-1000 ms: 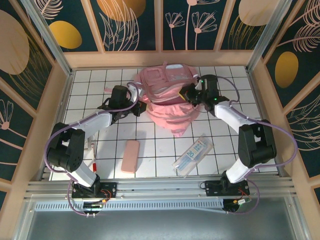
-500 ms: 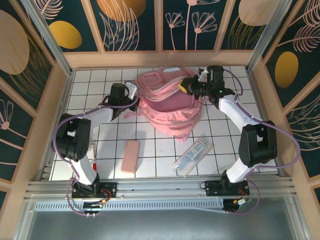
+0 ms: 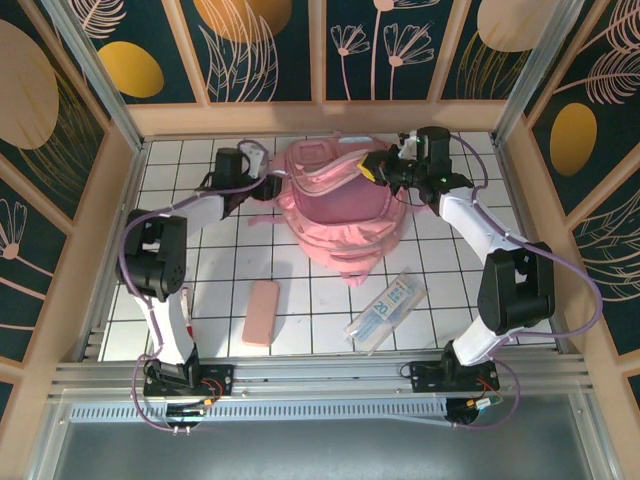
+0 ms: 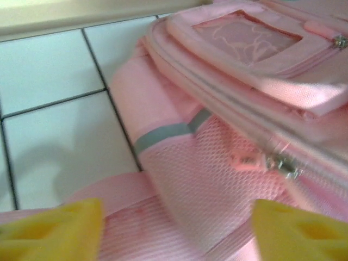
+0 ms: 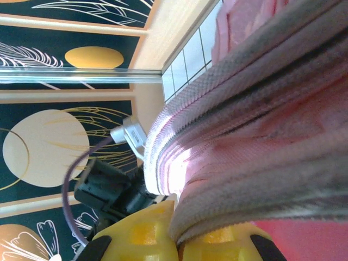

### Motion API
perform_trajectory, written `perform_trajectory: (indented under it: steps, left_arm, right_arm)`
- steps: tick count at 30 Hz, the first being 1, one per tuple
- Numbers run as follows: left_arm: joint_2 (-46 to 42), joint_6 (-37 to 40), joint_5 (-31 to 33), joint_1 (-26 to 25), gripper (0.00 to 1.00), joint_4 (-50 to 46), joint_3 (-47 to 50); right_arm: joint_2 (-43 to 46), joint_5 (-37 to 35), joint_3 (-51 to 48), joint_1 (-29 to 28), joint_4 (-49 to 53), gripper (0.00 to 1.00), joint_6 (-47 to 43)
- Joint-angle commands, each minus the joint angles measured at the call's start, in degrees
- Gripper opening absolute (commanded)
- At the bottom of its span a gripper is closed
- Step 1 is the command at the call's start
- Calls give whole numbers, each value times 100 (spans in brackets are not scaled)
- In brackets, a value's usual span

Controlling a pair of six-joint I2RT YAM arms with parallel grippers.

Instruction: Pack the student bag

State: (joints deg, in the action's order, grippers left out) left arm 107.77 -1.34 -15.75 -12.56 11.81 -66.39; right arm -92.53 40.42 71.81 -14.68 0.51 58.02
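The yellow fingers [image 4: 54, 231] of the left gripper [image 4: 175, 231] are standing wide apart at the bottom corners of the left wrist view, gripping nothing. Between and beyond them the student bag [image 4: 217, 163] is lying on the tiles, and this close camera is picking out its mesh panel, a grey stripe [image 4: 163, 132], a metal zip pull [image 4: 281, 164] and a translucent pocket [image 4: 244, 38] farther back. The overhead camera is adding the placement: this gripper [image 3: 262, 186] is sitting just beside the bag's left flank, toward the back of the table [image 3: 310, 290].

The fingers [image 5: 138, 234] of the right gripper [image 5: 179, 239] are pressing together on a ribbed pink edge of the bag [image 5: 261, 109], which is sweeping up and across the right wrist view. From above, that gripper [image 3: 375, 172] is meeting the bag at its upper right rim.

The overhead view is also showing the whole bag [image 3: 345, 215], which is occupying the far middle of the white gridded table between the two grippers. Nearer the arm bases, a small pink pencil case [image 3: 261, 312] is lying left of centre and a clear packet [image 3: 387, 310] is lying right of it. The packet is resting near the bag's lower tip, and the case is lying well apart from the bag.
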Motion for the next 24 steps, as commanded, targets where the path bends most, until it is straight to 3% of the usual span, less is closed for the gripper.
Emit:
perform_trajectory:
  steps: [1,3,5,6,9,13,19,24]
  left_arm:
    - [-1270,467,-667,15,99,1771,1167]
    - [-1673,765,-1069,-40,99,2083,1520]
    - [-1739,1554,-1736,-200,99,1062,1153]
    - [-1682,2070,-1770,-403,99,358,814]
    - [-1558,3097,-941,-1112,99,-422,466]
    - [-1542,3040,94,-1676,99,544,680]
    - [-1345,3520,1126,-2037,99,1606,578]
    - [-994,4042,1778,-2137,98,1833,236]
  right_arm:
    - [104,178,190,-81,-582,0,213]
    - [114,73,12,-150,-908,0,464]
    - [119,-31,-115,-217,-1162,0,683]
    - [116,-88,-130,-254,-1228,0,744]
    - [96,-180,-85,-346,-1239,0,812]
    - [152,-298,-112,-454,-1097,1,817]
    - [270,-427,-288,-659,-986,1,826]
    - [345,-564,-299,-839,-805,5,708]
